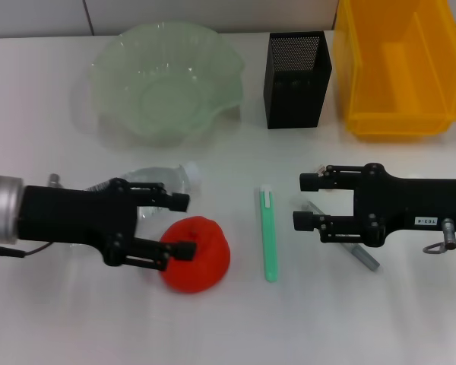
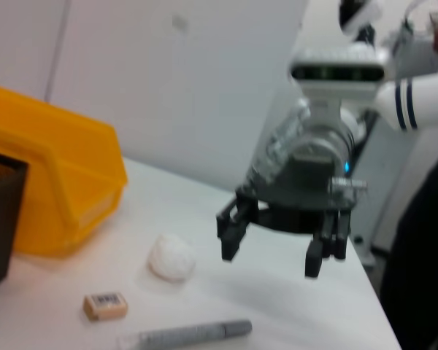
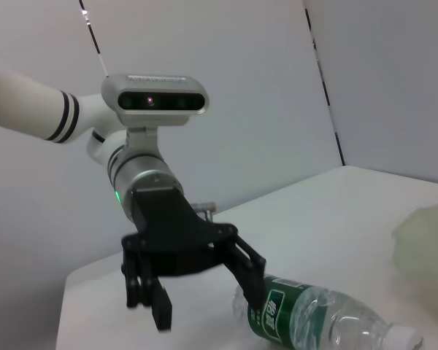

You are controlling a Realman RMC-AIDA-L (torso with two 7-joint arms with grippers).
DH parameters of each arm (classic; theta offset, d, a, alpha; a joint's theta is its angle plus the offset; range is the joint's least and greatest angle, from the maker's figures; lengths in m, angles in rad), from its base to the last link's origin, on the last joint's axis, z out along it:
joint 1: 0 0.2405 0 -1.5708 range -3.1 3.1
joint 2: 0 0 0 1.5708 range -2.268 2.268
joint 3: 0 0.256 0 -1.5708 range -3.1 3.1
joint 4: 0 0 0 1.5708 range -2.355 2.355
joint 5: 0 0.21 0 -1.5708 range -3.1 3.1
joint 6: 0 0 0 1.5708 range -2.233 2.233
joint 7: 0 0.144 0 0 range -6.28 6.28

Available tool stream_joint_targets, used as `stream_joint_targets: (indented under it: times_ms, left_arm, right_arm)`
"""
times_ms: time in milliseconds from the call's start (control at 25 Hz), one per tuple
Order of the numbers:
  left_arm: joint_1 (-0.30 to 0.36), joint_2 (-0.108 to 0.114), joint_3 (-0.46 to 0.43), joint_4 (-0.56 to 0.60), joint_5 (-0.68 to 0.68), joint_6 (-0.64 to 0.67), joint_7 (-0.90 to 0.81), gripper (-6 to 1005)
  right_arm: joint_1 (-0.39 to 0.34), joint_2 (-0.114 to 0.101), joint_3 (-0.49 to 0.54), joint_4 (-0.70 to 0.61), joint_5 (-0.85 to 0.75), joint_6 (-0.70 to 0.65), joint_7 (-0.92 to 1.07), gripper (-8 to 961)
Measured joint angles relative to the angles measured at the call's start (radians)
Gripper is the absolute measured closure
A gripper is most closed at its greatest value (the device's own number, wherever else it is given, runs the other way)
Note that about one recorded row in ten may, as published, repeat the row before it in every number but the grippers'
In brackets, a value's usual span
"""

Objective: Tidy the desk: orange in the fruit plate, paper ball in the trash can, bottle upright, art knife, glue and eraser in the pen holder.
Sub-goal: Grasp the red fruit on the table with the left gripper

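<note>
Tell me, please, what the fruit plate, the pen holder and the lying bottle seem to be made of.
Fruit plate: probably glass or clear plastic, pale green and translucent, with a wavy, glossy rim. Pen holder: most likely metal mesh, matte black; fine perforations show on its inner walls. Bottle: thin clear plastic, judging by its ribbed see-through body and green paper or film label.

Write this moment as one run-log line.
left pincer: open, over orange | right pincer: open, hovering beside knife | bottle: lying flat | plate: empty
</note>
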Motion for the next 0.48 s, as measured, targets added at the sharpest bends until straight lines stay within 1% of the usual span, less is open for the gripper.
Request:
stream_joint_targets:
  times_ms: [40,120,160,200,320,360,480]
  left_arm:
    - [-0.028,-0.039,0.061,0.03,0.0,-0.002,-0.007,202]
    - [-0.028,-0.039,0.061,0.03,0.0,-0.002,-0.007,202]
    - [-0.051,-0.093,0.116,0.097,0.0,-0.022,-0.008,202]
    - [-0.061,-0.115,0.139,0.13,0.0,-0.043,-0.009,202]
    - [-0.061,-0.115,0.139,0.13,0.0,-0.043,-0.009,202]
    - [-0.072,-0.118,0.153,0.116,0.0,-0.079,-0.009,202]
    - [-0.076,-0.118,0.158,0.111,-0.001,-0.098,-0.01,201]
  right_arm:
    - [0.0,0.0,0.0,0.0,0.0,0.0,0.001,273]
    - [-0.001,0.0,0.0,0.001,0.0,-0.001,0.001,274]
    - [-0.002,0.0,0.001,0.001,0.0,-0.003,0.001,274]
    - [-0.002,0.0,0.001,0.001,0.0,-0.004,0.001,274]
    - [-0.003,-0.001,0.001,0.001,0.0,-0.004,0.001,274]
    - [-0.004,-0.001,0.001,0.001,0.0,-0.005,0.001,274]
    - [-0.004,-0.001,0.001,0.002,0.0,-0.006,0.001,274]
